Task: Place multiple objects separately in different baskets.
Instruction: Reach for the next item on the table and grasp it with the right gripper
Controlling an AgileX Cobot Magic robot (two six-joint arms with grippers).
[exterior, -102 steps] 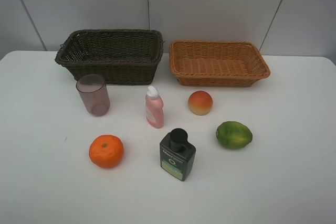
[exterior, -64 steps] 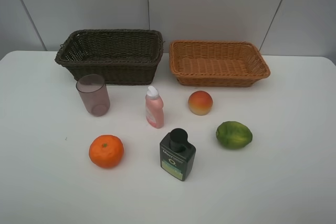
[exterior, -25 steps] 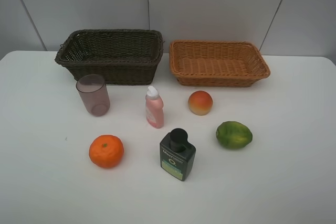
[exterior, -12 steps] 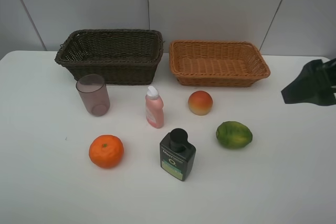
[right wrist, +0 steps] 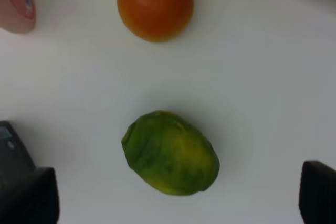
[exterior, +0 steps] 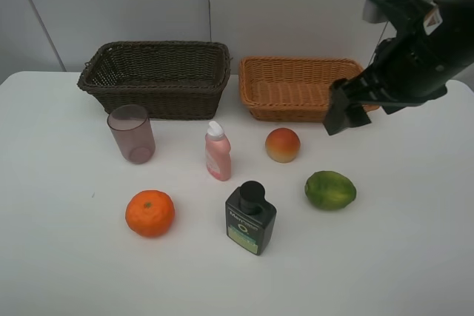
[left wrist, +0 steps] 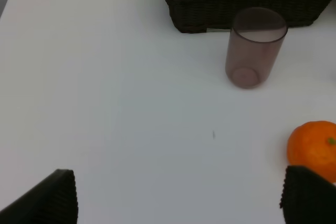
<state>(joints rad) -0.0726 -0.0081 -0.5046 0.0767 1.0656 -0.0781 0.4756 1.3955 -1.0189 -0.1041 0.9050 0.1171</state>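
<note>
Change: the right arm is now reaching in from the upper right of the high view, where a second ago it was only poking in at the right edge; the right fingers (exterior: 342,112) are hanging in front of the light tan basket (exterior: 296,114), up and right of the lime (exterior: 329,189).
Unchanged: all six items are sitting exactly where they were.
Meaning: sorting is only just beginning, and nothing is lying in either basket yet. The lime is probably the first target (it is sitting dead centre under the right wrist camera).
Right fingers: spread wide, holding nothing.
Left fingers (left wrist: 50,198): spread wide too, empty, hovering over bare tabletop (left wrist: 105,103).
Items: the mauve cup (exterior: 132,133) is standing just in front of the dark brown basket (exterior: 159,101). The pink bottle (exterior: 217,153) and peach (exterior: 282,144) are sitting mid-frame. The tangerine (exterior: 149,213), dark green bottle (exterior: 250,220) and lime are lining the lower row.
High view only: it is showing both baskets whole and the full layout, but no left arm at all.
Right wrist view only: it is showing the lime lying between the two finger tips, with clear tabletop around it and the peach beyond.
Left wrist view only: it is showing that arm waiting well above the table, the tangerine beside one finger, and the cup upright and empty.
</note>
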